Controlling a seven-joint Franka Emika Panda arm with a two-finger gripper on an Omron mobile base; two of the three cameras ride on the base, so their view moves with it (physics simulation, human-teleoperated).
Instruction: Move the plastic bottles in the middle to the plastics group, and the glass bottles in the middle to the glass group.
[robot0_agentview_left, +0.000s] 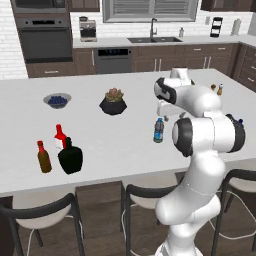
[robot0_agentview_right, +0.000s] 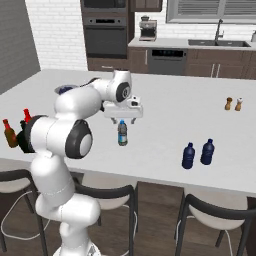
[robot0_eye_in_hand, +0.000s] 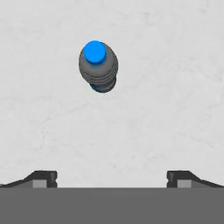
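Clear bottle (robot0_agentview_right: 122, 133) with the blue cap and blue label stands upright on the white counter (robot0_agentview_right: 170, 107), near its front edge and alone in the middle stretch. Higher up and off to one side of it hangs the gripper (robot0_agentview_right: 123, 120), pointing straight down, its two fingers spread as wide as they go and holding nothing. Seen from the hand, the blue cap (robot0_eye_in_hand: 95, 52) sits above and a little left of the midline between the two dark fingertips (robot0_eye_in_hand: 43, 177), with bare counter all around it; the tips are apart from the bottle and touch nothing.

In the left base view the same clear bottle (robot0_agentview_left: 158, 130) stands just left of the arm's elbow. Toward the left end of the counter is the glass cluster: the brown bottle (robot0_agentview_left: 43, 157) with a red cap, the squat black bottle (robot0_agentview_left: 70, 156) just beside it, and the red bottle (robot0_agentview_left: 60, 137) with a white label close behind the black one. Toward the right end, two navy bottles (robot0_agentview_right: 198, 153) stand side by side, near each other and well apart from the clear one.

Farther back on the counter sit a dark pot with a plant (robot0_agentview_left: 113, 102) and a bowl of blue fruit (robot0_agentview_left: 57, 100). At the far right stand two small shakers (robot0_agentview_right: 234, 104). Nothing stands between the gripper and the clear bottle.
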